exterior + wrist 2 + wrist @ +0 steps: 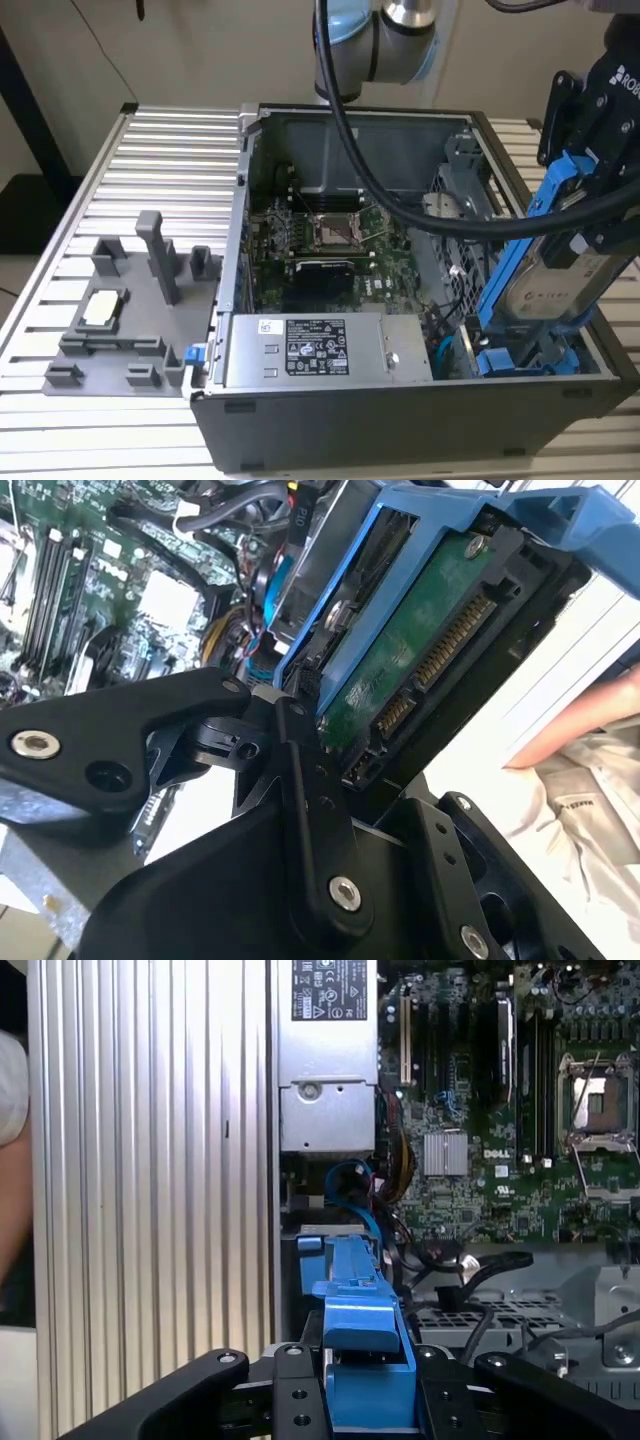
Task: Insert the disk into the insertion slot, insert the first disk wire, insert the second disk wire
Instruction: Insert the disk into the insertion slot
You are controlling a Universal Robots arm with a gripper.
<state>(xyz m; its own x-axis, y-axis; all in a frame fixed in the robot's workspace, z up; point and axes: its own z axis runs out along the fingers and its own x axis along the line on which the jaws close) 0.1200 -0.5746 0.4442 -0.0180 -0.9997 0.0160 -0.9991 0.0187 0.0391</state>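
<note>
One open computer case [400,425] lies on a ribbed metal table [170,150], with the gripper [578,185] at about three o'clock in the exterior view. Its fingers [450,1410] are closed tight on either side of the disk [555,285], clamping the blue carrier frame. The disk hangs steeply tilted over the case's three-o'clock side, upper end toward one o'clock, lower end down among blue plastic parts near five o'clock. A grey power supply [310,350] sits at six o'clock, a grey parts fixture [130,300] at nine.
</note>
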